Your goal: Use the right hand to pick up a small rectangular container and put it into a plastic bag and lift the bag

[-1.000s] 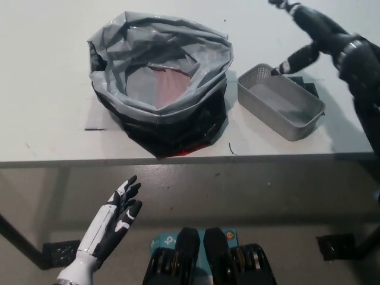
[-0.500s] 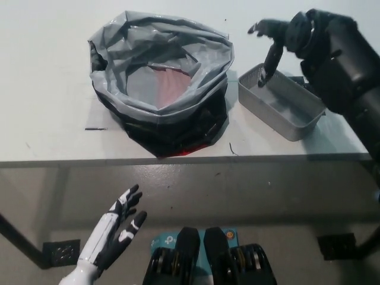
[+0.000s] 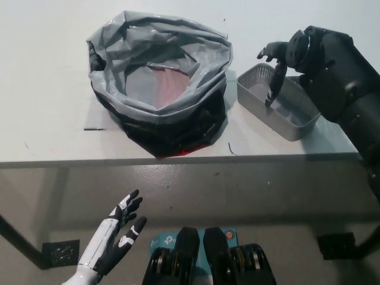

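Note:
A small grey rectangular container (image 3: 274, 104) lies on the white table (image 3: 47, 89), just right of the bag. The plastic bag (image 3: 159, 80) stands open-mouthed at the table's middle, grey inside and black outside, with something red at its bottom. My black right hand (image 3: 278, 68) hangs over the container's far end with fingers spread, the thumb pointing down above the container. It grips nothing. My white left hand (image 3: 116, 234) rests open below the table edge at the lower left.
The table's front edge (image 3: 178, 159) runs across the middle of the view, with grey floor below it. A small dark mark (image 3: 94, 129) lies on the table left of the bag.
My right hand has swung in from the far right and come down over the container, the thumb now hanging above it. The left hand has sunk slightly lower.

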Robot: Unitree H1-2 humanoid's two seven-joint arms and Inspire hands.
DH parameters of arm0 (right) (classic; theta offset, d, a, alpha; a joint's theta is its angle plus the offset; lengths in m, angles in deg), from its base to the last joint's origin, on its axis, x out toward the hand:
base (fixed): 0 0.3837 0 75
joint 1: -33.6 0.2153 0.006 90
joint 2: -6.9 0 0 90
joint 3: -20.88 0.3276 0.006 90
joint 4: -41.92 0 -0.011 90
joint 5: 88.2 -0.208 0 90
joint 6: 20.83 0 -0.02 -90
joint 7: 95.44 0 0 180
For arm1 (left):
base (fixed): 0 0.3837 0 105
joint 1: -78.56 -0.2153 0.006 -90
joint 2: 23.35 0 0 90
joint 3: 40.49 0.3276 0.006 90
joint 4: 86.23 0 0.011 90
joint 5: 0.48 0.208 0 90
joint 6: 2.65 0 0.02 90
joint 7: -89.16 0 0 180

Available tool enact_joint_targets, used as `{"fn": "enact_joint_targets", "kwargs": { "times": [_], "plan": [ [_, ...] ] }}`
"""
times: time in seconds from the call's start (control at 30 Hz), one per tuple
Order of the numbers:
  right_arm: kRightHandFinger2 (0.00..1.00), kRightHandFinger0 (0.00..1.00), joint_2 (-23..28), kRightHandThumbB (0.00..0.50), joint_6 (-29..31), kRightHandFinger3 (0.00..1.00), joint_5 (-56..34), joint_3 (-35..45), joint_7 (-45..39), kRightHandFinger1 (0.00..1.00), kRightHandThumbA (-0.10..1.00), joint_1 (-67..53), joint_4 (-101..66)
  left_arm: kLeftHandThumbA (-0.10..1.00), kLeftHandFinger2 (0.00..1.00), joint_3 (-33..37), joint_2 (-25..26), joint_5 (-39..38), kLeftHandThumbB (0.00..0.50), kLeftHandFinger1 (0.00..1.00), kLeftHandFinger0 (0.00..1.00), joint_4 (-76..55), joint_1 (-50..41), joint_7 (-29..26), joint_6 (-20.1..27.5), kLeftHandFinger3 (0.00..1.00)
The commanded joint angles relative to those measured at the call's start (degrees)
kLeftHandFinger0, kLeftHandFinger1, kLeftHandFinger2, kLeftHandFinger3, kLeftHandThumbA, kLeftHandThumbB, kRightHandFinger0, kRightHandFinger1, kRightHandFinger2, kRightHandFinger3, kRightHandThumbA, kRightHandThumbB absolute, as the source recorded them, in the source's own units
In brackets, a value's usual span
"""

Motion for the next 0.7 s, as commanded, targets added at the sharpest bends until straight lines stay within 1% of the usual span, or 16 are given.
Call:
{"fn": "enact_joint_targets", "kwargs": {
  "times": [0.0,0.03,0.07,0.13,0.2,0.3,0.37,0.5,0.57,0.6,0.67],
  "plan": [
    [1.00,1.00,0.2,0.395,0.5,1.00,1.2,-0.5,2.3,1.00,1.00,1.9,-0.6,0.85,1.00,-0.2,0.5,0.7,0.264,1.00,1.00,-1.4,0.6,0.6,1.9,1.00],
    [1.00,1.00,0.1,0.410,0.0,1.00,1.3,-0.5,2.9,1.00,1.00,1.9,-0.4,0.85,1.00,-0.2,0.5,0.7,0.262,1.00,1.00,-1.5,0.6,0.6,1.7,1.00],
    [1.00,1.00,0.0,0.438,-1.5,1.00,1.9,-0.5,3.8,1.00,1.00,2.0,-0.3,0.85,1.00,-0.3,0.6,0.6,0.257,1.00,1.00,-1.5,0.7,0.6,1.9,1.00],
    [1.00,1.00,0.1,0.449,-2.1,1.00,1.7,0.1,4.1,1.00,1.00,2.1,-0.2,0.85,1.00,-0.4,0.6,0.6,0.267,1.00,1.00,-1.6,0.8,0.6,1.7,1.00],
    [1.00,1.00,0.3,0.443,-1.8,1.00,0.8,0.7,4.0,1.00,1.00,2.5,0.1,0.86,1.00,-0.5,0.7,0.5,0.271,1.00,1.00,-1.6,1.1,0.7,1.3,1.00],
    [1.00,1.00,0.6,0.406,-0.7,1.00,-1.1,1.9,2.9,1.00,1.00,2.2,-0.3,0.86,1.00,-0.5,0.7,0.7,0.272,1.00,1.00,-1.7,1.2,0.6,1.3,1.00],
    [1.00,1.00,0.4,0.411,-1.3,1.00,-1.9,2.9,3.4,1.00,1.00,1.9,-0.3,0.86,1.00,-0.6,0.8,0.7,0.272,1.00,1.00,-1.6,1.3,0.6,1.4,1.00],
    [1.00,1.00,-1.0,0.396,1.1,1.00,-2.1,3.1,2.8,1.00,1.00,1.6,2.6,0.87,1.00,-0.6,0.8,0.7,0.271,1.00,1.00,-1.5,1.4,0.6,1.9,1.00],
    [1.00,1.00,-1.4,0.378,2.1,1.00,-2.3,3.1,2.9,1.00,1.00,1.5,3.8,0.87,1.00,-0.6,0.8,0.8,0.263,1.00,1.00,-1.5,1.4,0.5,2.0,1.00],
    [1.00,1.00,-1.6,0.397,1.5,1.00,-2.5,3.7,3.9,1.00,1.00,1.2,4.2,0.87,1.00,-0.6,0.7,0.8,0.269,1.00,1.00,-1.5,1.4,0.5,1.9,1.00],
    [1.00,1.00,-1.9,0.401,0.8,1.00,-3.0,4.3,4.7,1.00,1.00,1.2,5.0,0.87,1.00,-0.7,0.7,0.7,0.273,1.00,1.00,-1.5,1.7,0.5,1.7,1.00]
  ]
}}
